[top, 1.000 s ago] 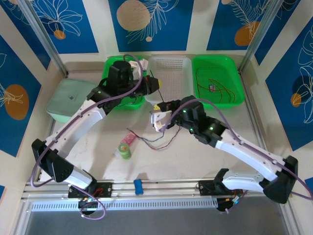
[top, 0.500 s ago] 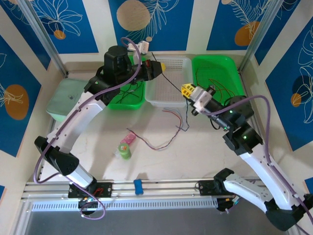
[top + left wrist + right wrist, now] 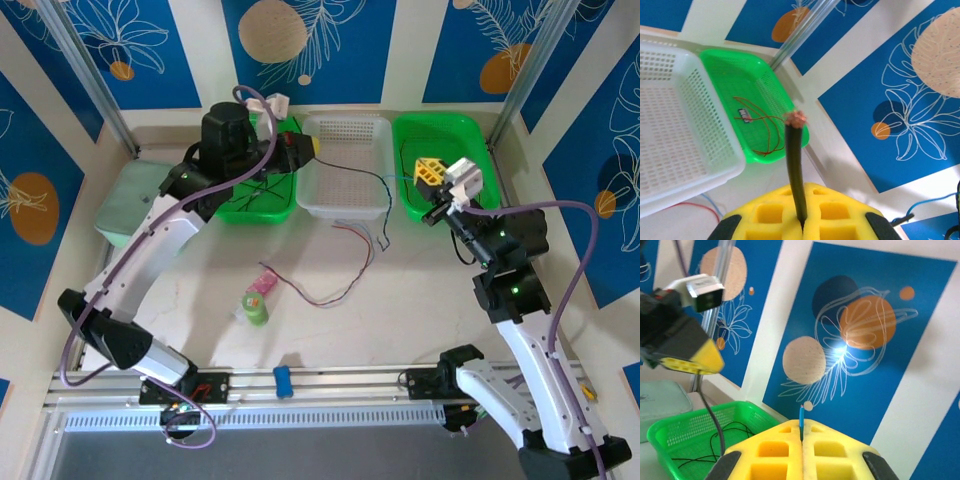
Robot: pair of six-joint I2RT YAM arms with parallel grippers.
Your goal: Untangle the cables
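Observation:
My left gripper (image 3: 312, 148) hovers between the left green basket (image 3: 232, 212) and the white basket (image 3: 345, 205). It is shut on the black cable (image 3: 795, 150), whose bare copper end pokes out past the yellow fingers (image 3: 770, 212). My right gripper (image 3: 428, 172) is raised over the right green basket (image 3: 475, 140), shut on a thin blue cable (image 3: 801, 419). A dark strand (image 3: 352, 175) stretches over the white basket between the two grippers and drops to the table. A red cable (image 3: 335, 292) lies loose on the table. Another red cable (image 3: 765, 131) rests in the right green basket.
Black cables (image 3: 685, 450) lie in the left green basket. A green tape roll (image 3: 256, 308) and a pink item (image 3: 262, 284) sit on the table at front left. A pale green lidded box (image 3: 135, 200) stands at far left. A blue piece (image 3: 283, 380) sits on the front rail.
My right arm has swung right and back, carrying the blue cable from the table's middle to above the right green basket. My left gripper drew slightly left with the black cable. The strands stretched apart.

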